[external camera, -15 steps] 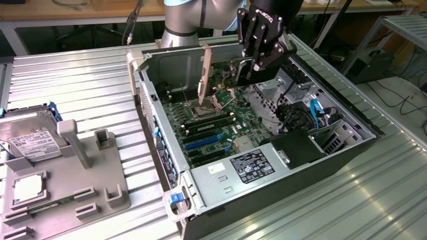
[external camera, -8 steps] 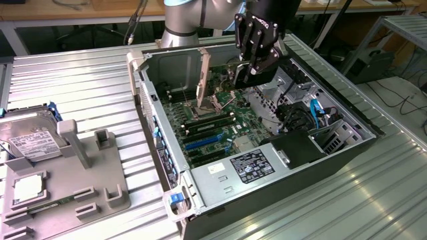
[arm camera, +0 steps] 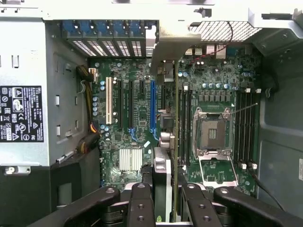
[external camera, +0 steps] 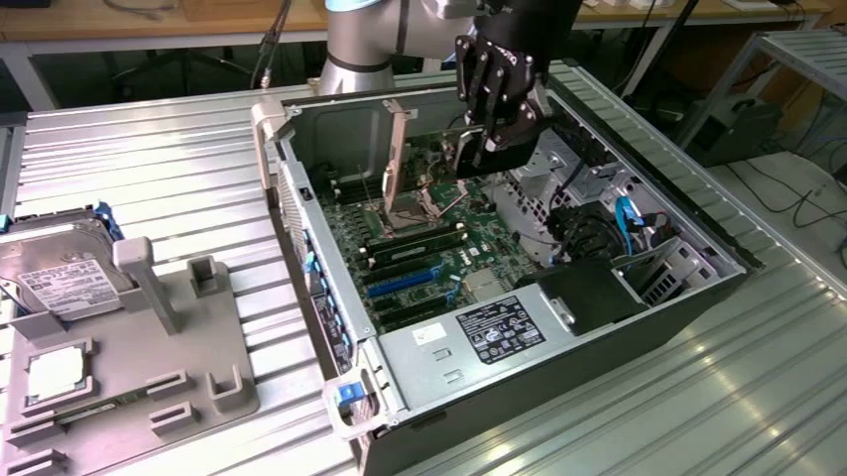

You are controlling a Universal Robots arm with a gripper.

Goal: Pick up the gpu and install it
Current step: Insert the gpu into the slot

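Observation:
The gpu (arm camera: 175,118) hangs edge-on over the motherboard (arm camera: 128,94) inside the open computer case (external camera: 688,233). In the wrist view its thin green board edge runs down the picture's middle, and its silver end bracket (arm camera: 173,45) points toward the case's rear slot openings. My gripper (arm camera: 165,201) is shut on the card, with black fingers (arm camera: 140,203) on either side of it. In the exterior view the gripper (external camera: 487,134) reaches down into the case above the board, with the gpu (external camera: 466,159) between its fingers. The card sits above the board, close to the blue expansion slot (arm camera: 152,101).
An open CPU socket (arm camera: 213,132) and memory slots lie beside the card. The power supply (external camera: 490,332) fills the case's near end, with cables and drive bays on the exterior view's right. On the exterior view's left, a grey holder (external camera: 198,377) carries a hard drive (external camera: 60,278) and a CPU chip (external camera: 60,372).

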